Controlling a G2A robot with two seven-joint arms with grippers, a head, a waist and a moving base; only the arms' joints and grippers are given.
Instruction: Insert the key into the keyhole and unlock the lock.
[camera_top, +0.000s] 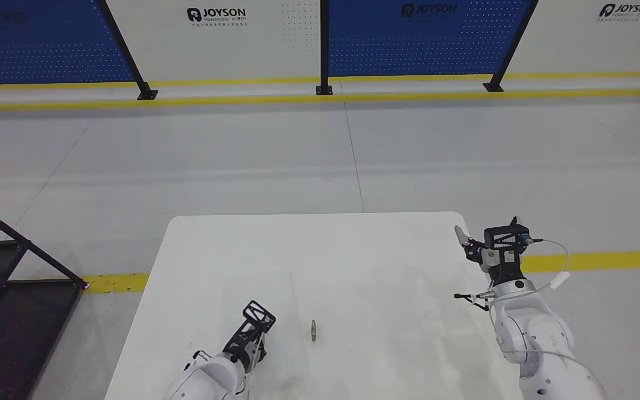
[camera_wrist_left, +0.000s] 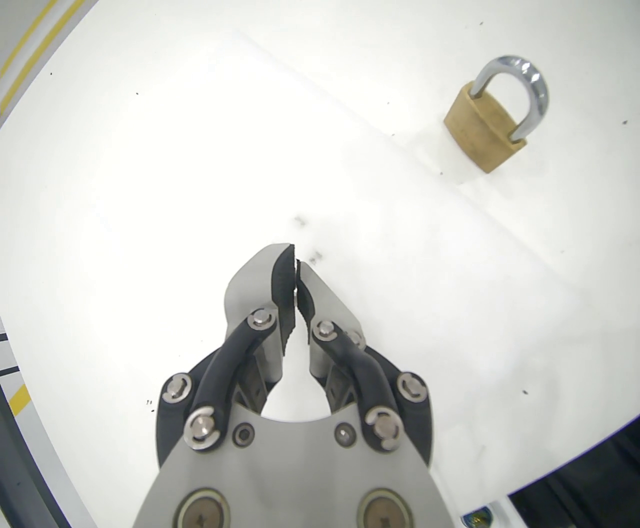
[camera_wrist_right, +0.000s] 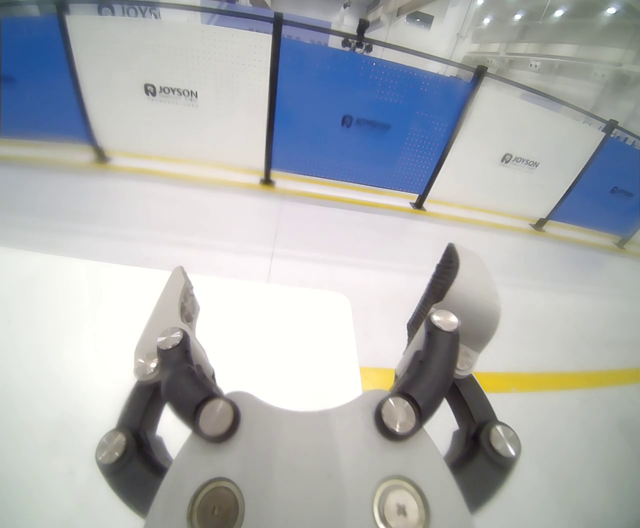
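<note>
Brass padlock (camera_wrist_left: 487, 130) standing on the table (camera_wrist_left: 150, 175) ahead of the left hand (camera_wrist_left: 296, 261), which is pressed together; right hand (camera_wrist_right: 315, 270) spread. Judged hard, heavy and slippery; best gripped across its flat sides.

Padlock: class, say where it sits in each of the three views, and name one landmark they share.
Top view: the padlock sits near the table's front edge, beside the left gripper.
Left wrist view: padlock ahead of that gripper, apart from it.
Right wrist view: not in it.
Shared landmark: the white table.
</note>
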